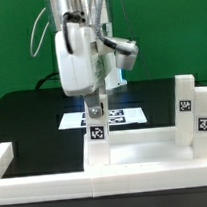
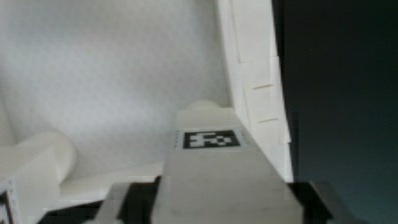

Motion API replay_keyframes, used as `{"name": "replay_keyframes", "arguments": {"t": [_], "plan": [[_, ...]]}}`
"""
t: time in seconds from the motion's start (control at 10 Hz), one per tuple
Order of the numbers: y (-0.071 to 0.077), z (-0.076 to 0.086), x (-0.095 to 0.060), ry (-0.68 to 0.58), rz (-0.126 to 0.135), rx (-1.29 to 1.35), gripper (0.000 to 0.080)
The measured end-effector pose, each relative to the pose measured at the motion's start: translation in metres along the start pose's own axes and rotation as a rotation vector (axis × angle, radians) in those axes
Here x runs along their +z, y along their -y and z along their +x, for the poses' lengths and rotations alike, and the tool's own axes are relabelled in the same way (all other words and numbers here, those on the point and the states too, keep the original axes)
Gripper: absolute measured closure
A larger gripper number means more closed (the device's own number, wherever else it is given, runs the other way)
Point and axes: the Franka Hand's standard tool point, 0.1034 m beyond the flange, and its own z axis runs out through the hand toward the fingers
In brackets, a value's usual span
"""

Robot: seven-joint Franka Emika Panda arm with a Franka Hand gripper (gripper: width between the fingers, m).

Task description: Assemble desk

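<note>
The gripper (image 1: 95, 114) is closed on a leg (image 1: 97, 138), held upright over the desk top (image 1: 145, 155). A second leg (image 1: 190, 110) stands on the top, toward the exterior view's right. The marker board (image 1: 122, 116) lies behind the top.

We are counting one arm (image 1: 83, 53) carrying one gripper (image 1: 96, 120), and in the wrist view we are seeing two fingers (image 2: 134, 203) on it. We are counting one desk top (image 1: 145, 159). We are finding three block legs in the exterior view: one leg (image 1: 97, 137) under the gripper, a second leg (image 1: 185, 106) and a third leg (image 1: 205, 122). We are making out one tag on each. We are counting one marker board (image 1: 128, 117) and, clearly, one border rail (image 1: 3, 157).
</note>
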Motion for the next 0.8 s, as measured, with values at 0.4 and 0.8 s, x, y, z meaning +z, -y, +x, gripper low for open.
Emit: {"name": "replay_keyframes", "arguments": {"t": [0.4,0.8], "plan": [[-0.002,0.004,0.0,-0.03,-0.008,0.078,0.0501],[0.007,-0.01,-0.036,0.014,0.042,0.05,0.0183]]}}
